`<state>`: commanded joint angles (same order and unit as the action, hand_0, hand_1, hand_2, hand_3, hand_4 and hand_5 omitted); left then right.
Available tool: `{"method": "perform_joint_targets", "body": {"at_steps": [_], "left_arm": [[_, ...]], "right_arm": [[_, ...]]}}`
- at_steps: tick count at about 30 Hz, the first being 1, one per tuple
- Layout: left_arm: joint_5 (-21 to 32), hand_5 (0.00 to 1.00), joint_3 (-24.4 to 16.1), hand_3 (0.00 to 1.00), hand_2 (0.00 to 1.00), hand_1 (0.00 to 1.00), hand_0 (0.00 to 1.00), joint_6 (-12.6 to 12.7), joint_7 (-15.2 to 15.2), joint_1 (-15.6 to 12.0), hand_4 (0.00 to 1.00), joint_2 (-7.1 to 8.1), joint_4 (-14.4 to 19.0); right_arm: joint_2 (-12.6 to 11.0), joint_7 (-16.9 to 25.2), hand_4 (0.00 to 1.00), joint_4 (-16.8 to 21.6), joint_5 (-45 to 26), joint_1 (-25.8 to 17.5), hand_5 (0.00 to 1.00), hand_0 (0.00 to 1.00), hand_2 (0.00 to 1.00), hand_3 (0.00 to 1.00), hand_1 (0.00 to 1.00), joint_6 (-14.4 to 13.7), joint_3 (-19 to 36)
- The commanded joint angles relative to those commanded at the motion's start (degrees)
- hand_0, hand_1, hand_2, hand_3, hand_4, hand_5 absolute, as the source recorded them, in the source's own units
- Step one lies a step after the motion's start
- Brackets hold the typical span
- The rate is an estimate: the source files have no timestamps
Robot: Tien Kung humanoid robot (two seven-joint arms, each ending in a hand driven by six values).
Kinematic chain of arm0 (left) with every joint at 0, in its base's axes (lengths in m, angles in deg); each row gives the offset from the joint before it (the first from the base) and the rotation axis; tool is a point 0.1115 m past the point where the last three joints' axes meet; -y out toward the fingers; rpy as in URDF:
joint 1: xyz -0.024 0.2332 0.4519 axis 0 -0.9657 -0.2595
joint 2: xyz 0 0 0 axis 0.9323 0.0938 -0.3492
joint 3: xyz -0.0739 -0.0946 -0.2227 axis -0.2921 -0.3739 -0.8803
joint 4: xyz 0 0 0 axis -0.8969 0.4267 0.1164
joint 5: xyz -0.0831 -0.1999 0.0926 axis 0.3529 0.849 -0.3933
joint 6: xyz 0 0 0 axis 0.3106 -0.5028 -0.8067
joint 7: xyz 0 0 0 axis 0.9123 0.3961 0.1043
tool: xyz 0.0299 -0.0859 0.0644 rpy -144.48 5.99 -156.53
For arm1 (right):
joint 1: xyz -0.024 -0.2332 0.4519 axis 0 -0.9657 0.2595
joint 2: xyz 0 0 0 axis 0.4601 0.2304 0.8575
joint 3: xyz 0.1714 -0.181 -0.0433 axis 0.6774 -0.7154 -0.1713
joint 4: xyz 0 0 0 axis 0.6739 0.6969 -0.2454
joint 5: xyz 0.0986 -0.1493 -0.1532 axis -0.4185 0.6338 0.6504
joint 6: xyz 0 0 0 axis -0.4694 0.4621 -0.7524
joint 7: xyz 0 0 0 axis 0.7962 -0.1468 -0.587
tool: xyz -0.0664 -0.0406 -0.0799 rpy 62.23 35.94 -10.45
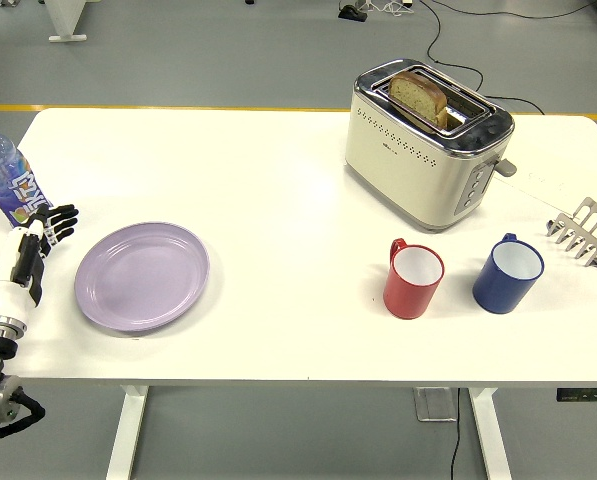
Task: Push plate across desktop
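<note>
Plate (142,276) sits flat on the left part of the white bench (278,200), a little way in from the near edge, lilac and empty. Just beside its left rim, not yet touching, waits the left robot hand (40,240), fingers straight, close together and holding nothing, pointing to the right across the bench. That placement looks deliberate: with its fingers turned toward the rim, the hand is set to shove the plate sideways rather than grip it. The right robot hand is not in view. Behind the left robot hand, near the left edge, stands a bottle (4,175), blue-capped and close to the hand, so any swing backward could knock it. To the plate's right, the bench is bare for a good stretch, which is the natural lane for a push. That lane ends at a red mug (413,280), with a blue mug (508,273) beyond it, both well apart from the plate. A toaster (428,140) with bread in one slot stands farther back on the right, and a small metal rack (583,232) lies by the right edge. A push angled toward the robot risks sliding the plate over the near edge, so keeping it level or slightly away seems safer.
</note>
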<state>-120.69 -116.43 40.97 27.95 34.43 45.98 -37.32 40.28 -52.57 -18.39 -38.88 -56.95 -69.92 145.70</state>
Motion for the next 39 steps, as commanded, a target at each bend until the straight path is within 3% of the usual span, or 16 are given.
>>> {"method": "perform_joint_targets", "body": {"at_steps": [14, 15, 21, 39], "left_arm": [[2.24, 0.998, 0.31, 0.733, 0.826, 0.846, 0.848, 3.78, 2.12, 1.35, 0.503, -1.38, -3.06], [2.35, 0.998, 0.34, 0.774, 0.864, 0.869, 0.868, 3.88, 2.14, 1.37, 0.499, -1.48, -3.13], [3.19, 0.998, 0.59, 0.787, 0.871, 0.876, 0.869, 4.37, 2.05, 1.59, 0.481, -2.94, -4.58], [3.94, 0.998, 2.03, 0.784, 0.872, 0.871, 0.869, 4.96, 1.98, 2.03, 0.457, -5.68, -5.77]], "right_arm": [[0.0, -0.1, 0.455, -0.03, 0.5, 0.5, 0.4, 0.703, 0.782, 0.633, 0.671, 0.14, 0.09], [0.0, -0.12, 0.456, -0.02, 0.55, 0.51, 0.401, 0.703, 0.781, 0.633, 0.672, 0.14, 0.11], [0.0, -0.27, 0.456, 0.01, 1.09, 0.63, 0.401, 0.703, 0.781, 0.633, 0.673, 0.18, 0.34], [0.0, -0.59, 0.458, 0.08, 1.98, 1.0, 0.403, 0.703, 0.78, 0.634, 0.672, 0.24, 0.65]]}}
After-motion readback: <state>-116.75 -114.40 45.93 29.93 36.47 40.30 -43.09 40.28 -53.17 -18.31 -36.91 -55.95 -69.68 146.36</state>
